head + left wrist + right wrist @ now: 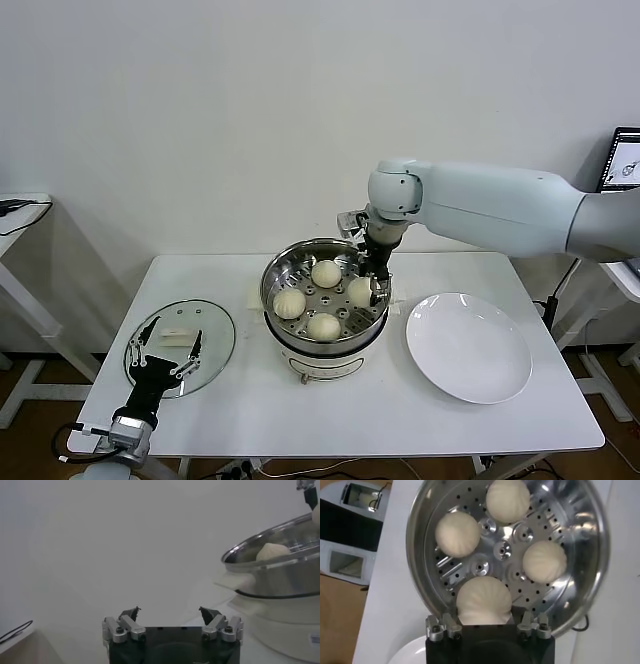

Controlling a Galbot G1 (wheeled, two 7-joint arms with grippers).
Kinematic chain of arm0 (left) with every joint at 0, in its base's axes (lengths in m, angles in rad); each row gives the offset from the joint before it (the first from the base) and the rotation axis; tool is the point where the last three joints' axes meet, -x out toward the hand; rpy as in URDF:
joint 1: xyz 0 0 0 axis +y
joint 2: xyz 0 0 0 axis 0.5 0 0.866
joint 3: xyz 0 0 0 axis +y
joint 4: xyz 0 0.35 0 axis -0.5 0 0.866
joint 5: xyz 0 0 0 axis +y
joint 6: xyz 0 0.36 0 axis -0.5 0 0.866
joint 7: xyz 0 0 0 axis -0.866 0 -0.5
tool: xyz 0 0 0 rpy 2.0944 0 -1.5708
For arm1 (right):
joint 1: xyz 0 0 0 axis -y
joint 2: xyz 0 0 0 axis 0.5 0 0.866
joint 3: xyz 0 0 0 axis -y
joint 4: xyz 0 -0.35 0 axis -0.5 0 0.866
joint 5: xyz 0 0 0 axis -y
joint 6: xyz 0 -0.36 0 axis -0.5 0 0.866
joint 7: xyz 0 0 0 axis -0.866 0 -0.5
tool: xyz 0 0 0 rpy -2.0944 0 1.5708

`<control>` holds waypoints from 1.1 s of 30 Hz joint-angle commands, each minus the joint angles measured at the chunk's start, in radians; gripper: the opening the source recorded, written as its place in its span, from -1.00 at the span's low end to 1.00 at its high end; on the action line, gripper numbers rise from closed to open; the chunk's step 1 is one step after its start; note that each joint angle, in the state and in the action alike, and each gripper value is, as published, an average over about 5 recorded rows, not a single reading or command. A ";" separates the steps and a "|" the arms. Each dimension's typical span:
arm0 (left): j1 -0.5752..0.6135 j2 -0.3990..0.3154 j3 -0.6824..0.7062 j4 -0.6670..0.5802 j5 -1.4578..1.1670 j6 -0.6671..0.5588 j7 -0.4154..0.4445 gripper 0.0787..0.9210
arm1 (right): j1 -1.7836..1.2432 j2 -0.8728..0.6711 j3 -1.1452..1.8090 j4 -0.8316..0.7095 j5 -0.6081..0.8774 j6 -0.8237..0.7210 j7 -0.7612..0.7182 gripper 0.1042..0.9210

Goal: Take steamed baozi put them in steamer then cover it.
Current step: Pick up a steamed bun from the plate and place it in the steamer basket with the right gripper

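Overhead: four steamed baozi (325, 272) inside one steamer (275, 272) mid-table (240, 410); one right tool (375, 290) gripping the fourth bun at the steamer's right. One cover (210, 345) flat on the table's left, one left tool (165, 355) spread wide above it. One white plate (470, 350), bare.

Left wrist: left tool (170, 614) open, empty.

Right wrist: right tool (487, 624) closed around the nearest bun (484, 600). Likely last placement; next, release, then lifting the cover on.
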 commanded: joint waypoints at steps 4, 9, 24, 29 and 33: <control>0.004 0.001 -0.008 0.005 -0.006 -0.004 0.002 0.77 | -0.054 0.042 0.009 -0.068 -0.044 -0.004 0.000 0.51; 0.004 0.001 -0.005 0.005 -0.008 -0.004 0.003 0.77 | -0.065 0.052 0.015 -0.077 -0.052 -0.004 0.002 0.51; 0.015 -0.003 -0.004 -0.001 -0.004 -0.007 0.002 0.77 | -0.014 -0.030 0.094 -0.037 -0.004 0.002 -0.019 0.76; 0.022 -0.003 -0.001 -0.016 -0.003 -0.006 0.001 0.77 | 0.088 -0.173 0.125 0.025 0.089 0.022 -0.058 0.76; 0.022 -0.003 0.003 -0.034 -0.003 0.003 0.005 0.77 | 0.101 -0.314 0.202 0.090 0.118 0.025 -0.061 0.76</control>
